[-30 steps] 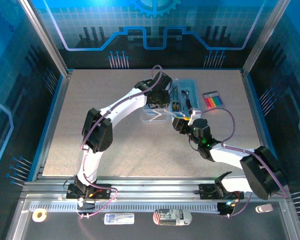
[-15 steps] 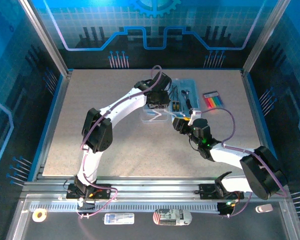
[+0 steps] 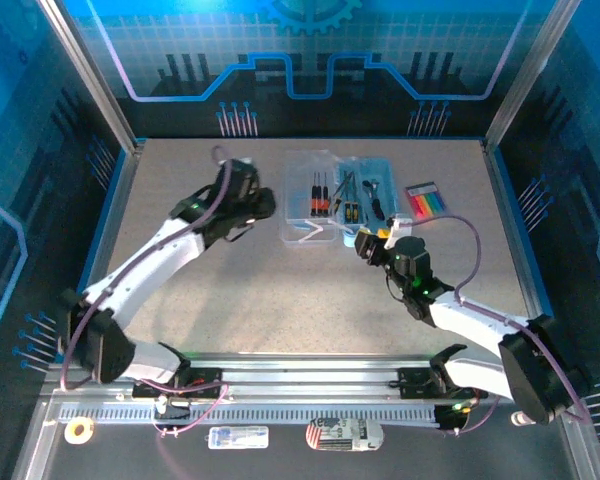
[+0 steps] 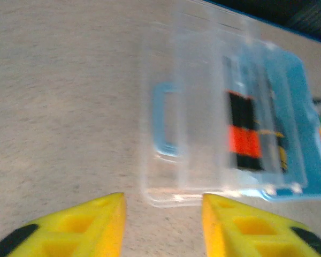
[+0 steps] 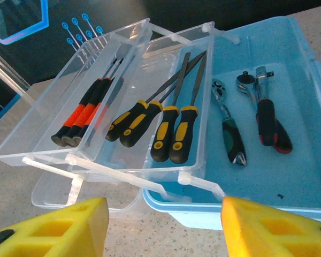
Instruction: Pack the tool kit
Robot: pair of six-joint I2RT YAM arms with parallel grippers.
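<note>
Speckled grey tabletop (image 3: 230, 300) under blue-lit walls: your left gripper (image 3: 259, 205) has swung off to the left of the toolbox (image 3: 365, 190), and its fingers now stand spread with nothing between them. It has let go of the clear fold-out trays (image 3: 313, 195), which sit fanned open with orange-handled screwdrivers (image 5: 77, 126) and yellow-banded files (image 5: 171, 136) inside. Your right gripper (image 5: 160, 214) hovers spread and empty at the box's near edge. One coloured packet (image 3: 426, 200) lies just right of the box, not yet packed

Glossy clear plastic trays (image 5: 45, 120), smooth blue plastic case (image 5: 305, 166), matt speckled tabletop (image 3: 280, 290), shiny metal ratchets (image 5: 227, 120)
</note>
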